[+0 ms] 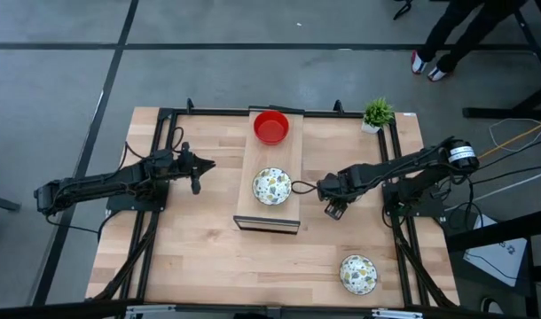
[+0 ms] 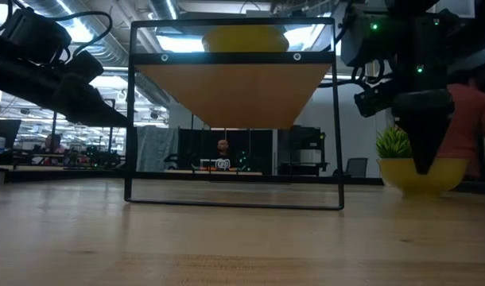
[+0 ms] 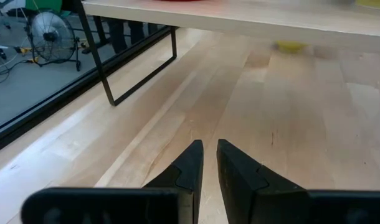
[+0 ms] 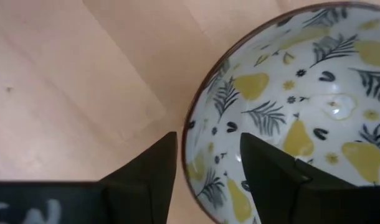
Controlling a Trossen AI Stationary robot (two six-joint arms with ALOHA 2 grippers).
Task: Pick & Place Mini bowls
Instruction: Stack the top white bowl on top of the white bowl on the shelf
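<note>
A raised wooden shelf [image 1: 253,199] stands mid-table. On it sit a plain red mini bowl [image 1: 271,127] at the far end and a white patterned mini bowl [image 1: 271,186] nearer. A second patterned bowl [image 1: 358,273] rests on the table near the near right corner. My right gripper [image 4: 207,146] is open at a third patterned bowl, on the table right of the shelf, one finger outside the rim and one over the bowl's inside. My left gripper [image 3: 209,148] is shut and hovers above bare table left of the shelf [image 3: 240,15]. Only these four bowls show. My right gripper comes at the patterned bowl from the table's right, with the bowl's rim [image 4: 189,134] between its open fingers. One finger [image 4: 162,155] stands outside the wall, the other [image 4: 265,158] inside. I cannot tell whether either touches. The bowl rests on the table.
A small potted plant [image 1: 377,112] stands at the far right corner. The shelf's black wire legs [image 2: 131,119] rise from the table. Bare wood lies across the near half of the table [image 1: 217,266]. A person's feet [image 1: 428,65] show on the floor beyond the far edge.
</note>
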